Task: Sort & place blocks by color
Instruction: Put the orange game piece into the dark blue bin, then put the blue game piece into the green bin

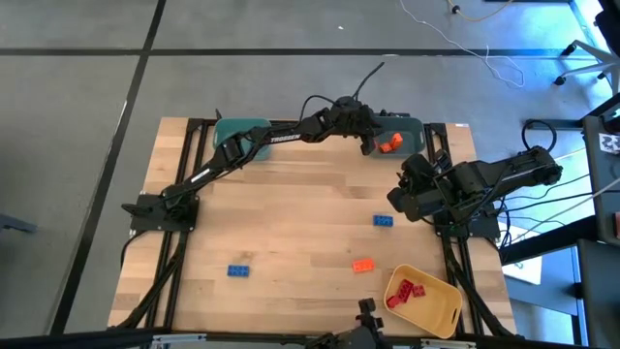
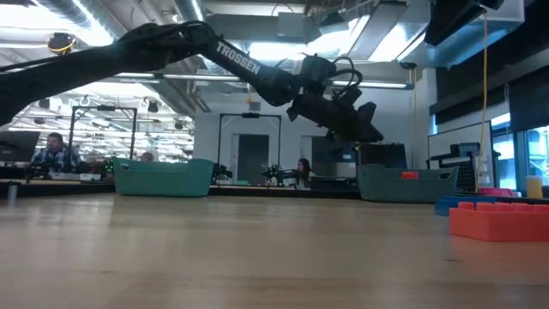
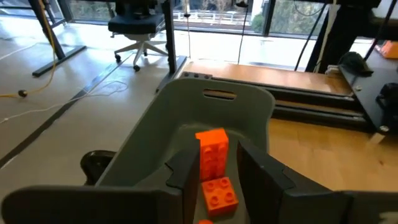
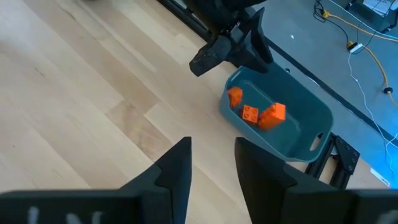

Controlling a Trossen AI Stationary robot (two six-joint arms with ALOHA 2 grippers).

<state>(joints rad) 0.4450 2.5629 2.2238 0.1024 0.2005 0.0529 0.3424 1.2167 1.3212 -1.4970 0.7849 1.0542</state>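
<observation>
Left arm over the grey-blue plastic bin (image 1: 405,124) at the desk's far right corner.
The left gripper (image 4: 231,45) hangs above three small orange studded bricks (image 4: 256,113) lying in it, fingers parted and holding nothing; the right gripper (image 4: 211,163) waits open near the right edge. In the low view the bin wall hides all but one of the bricks.

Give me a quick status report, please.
Left gripper over grey-blue bin, jaws apart, empty. Right gripper open, waiting. Three orange blocks in bin. Nothing in the way.
</observation>
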